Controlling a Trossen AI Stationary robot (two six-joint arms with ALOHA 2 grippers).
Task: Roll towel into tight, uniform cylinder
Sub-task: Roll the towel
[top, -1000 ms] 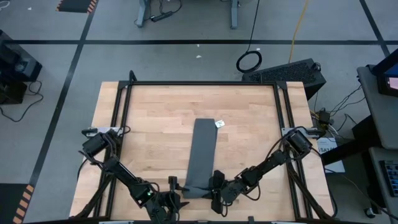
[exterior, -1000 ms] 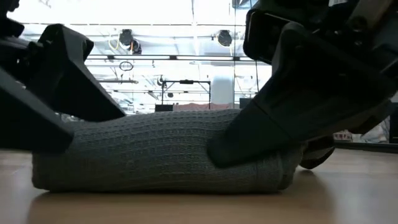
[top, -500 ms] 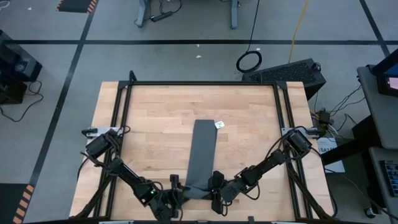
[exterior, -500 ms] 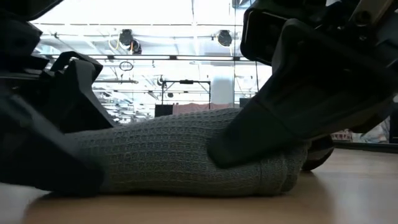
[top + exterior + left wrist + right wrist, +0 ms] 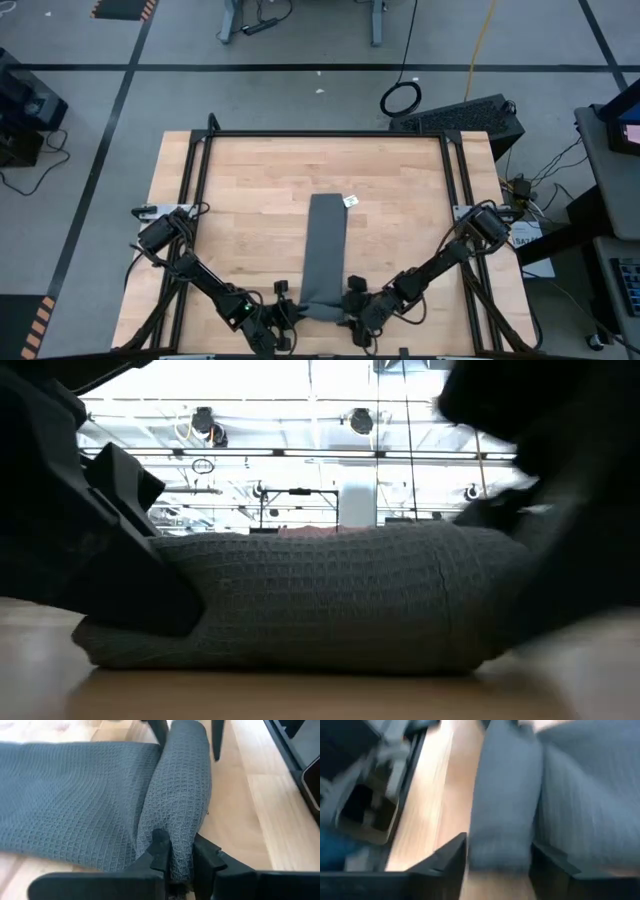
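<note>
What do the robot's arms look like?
Both arms are black and thin, built from jointed segments, with dark cables looped near their bases at the table's sides. The left tool and right tool each end in two flat, black, wedge-shaped fingers. No markings show.

One towel point(image 5: 324, 245), one white tag point(image 5: 351, 201), one table point(image 5: 250, 200), two arms, two grippers: left point(image 5: 287, 318), right point(image 5: 350, 312)

No readable txt anywhere. White tag point(image 5: 350, 201) at far end of towel point(image 5: 324, 245) too small to read; screen point(image 5: 628, 128) right of table point(image 5: 250, 200) shows no legible chars.
</note>
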